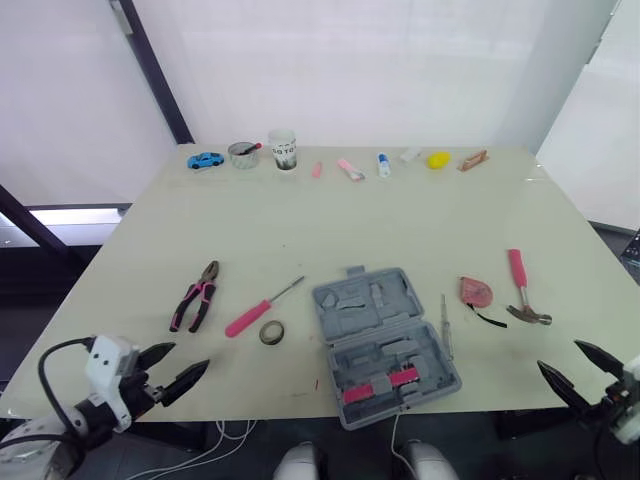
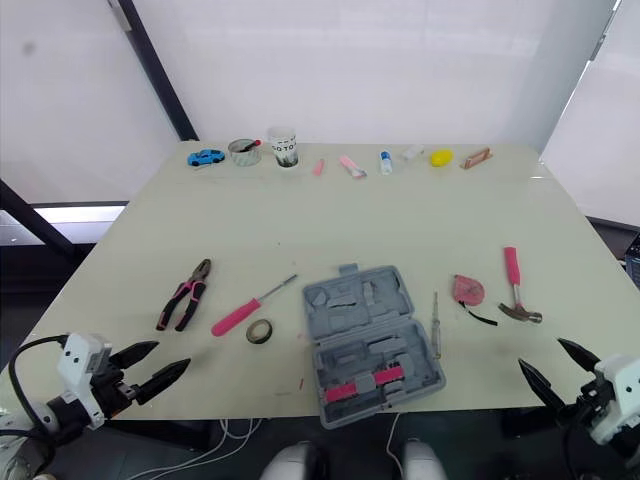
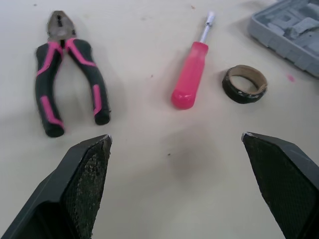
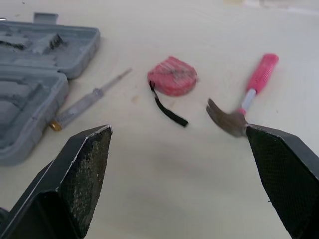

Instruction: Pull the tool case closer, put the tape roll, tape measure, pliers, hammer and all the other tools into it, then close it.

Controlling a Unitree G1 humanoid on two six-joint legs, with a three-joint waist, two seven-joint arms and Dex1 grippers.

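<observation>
While they hovered low at the desk's (image 1: 400, 215) near edge, the left fingers (image 3: 87, 189) stood wide apart, holding nothing; pliers (image 3: 65, 84), pink screwdriver (image 3: 191, 77) and tape roll (image 3: 244, 84) lay just ahead. Right fingers (image 4: 82, 174) equally spread, empty; tape measure (image 4: 172, 76) and hammer (image 4: 247, 97) ahead. Open tool case (image 1: 385, 340) sat between both pairs.

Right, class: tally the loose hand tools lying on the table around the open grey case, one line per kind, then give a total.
Pliers: 1
Screwdrivers: 2 (pink-handled screwdriver, thin clear screwdriver)
Tape roll: 1
Tape measure: 1
Hammer: 1
Total: 6
</observation>
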